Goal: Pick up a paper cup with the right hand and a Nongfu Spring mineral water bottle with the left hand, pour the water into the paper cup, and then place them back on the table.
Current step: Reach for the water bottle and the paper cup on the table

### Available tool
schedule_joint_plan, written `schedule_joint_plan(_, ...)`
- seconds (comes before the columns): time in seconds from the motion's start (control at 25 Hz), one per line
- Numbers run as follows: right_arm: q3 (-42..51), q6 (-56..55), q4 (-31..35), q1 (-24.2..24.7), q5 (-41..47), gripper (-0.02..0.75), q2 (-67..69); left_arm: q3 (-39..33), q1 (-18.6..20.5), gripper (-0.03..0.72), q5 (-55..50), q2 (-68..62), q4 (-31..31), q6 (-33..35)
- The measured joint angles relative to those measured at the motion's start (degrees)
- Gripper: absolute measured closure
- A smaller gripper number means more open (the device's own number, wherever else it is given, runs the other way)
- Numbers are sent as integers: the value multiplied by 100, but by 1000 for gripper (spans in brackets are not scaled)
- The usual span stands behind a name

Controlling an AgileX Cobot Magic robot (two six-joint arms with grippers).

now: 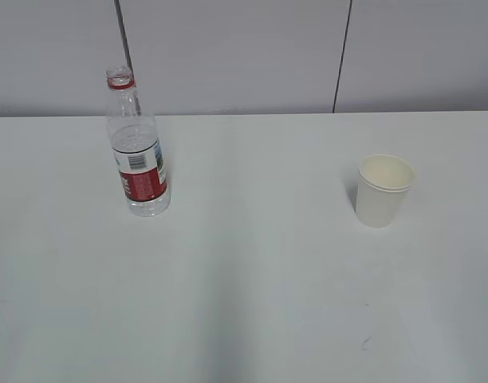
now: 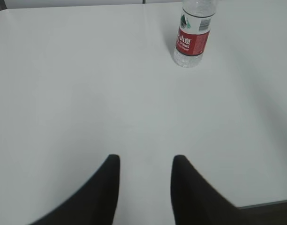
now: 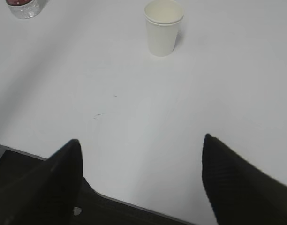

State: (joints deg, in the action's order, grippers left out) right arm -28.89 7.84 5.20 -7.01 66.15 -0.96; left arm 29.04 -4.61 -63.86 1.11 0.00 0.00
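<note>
The Nongfu Spring mineral water bottle (image 1: 139,152) stands upright at the left of the white table (image 1: 252,271), uncapped, its red-and-white label low on the body. The white paper cup (image 1: 383,190) stands upright at the right. In the left wrist view the bottle (image 2: 193,35) is far ahead and to the right of my left gripper (image 2: 145,159), which is open with nothing between its fingers. From the right wrist, the cup (image 3: 163,27) stands far ahead of my right gripper (image 3: 141,139), open wide and empty near the table's front edge. Neither arm shows in the exterior view.
A grey panelled wall (image 1: 244,56) rises behind the table's far edge. The table's front edge (image 3: 134,204) runs under the right gripper, and a small dark scuff (image 3: 99,115) marks the top in front of it.
</note>
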Motion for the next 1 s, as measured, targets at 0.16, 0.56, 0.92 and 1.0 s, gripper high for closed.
schedule_joint_plan(0.16, 0, 0, 0, 0, 0, 149, 0, 0, 0, 449, 0, 0, 0, 0)
schedule_joint_plan(0.56, 0, 0, 0, 0, 0, 149, 0, 0, 0, 449, 0, 0, 0, 0)
schedule_joint_plan(0.92, -89, 0, -18, 0, -224, 149, 77, 0, 0, 449, 11, 0, 0, 0)
schedule_joint_plan(1.0, -190, 0, -18, 0, -520, 149, 318, 32, 0, 449, 67, 0, 54, 0)
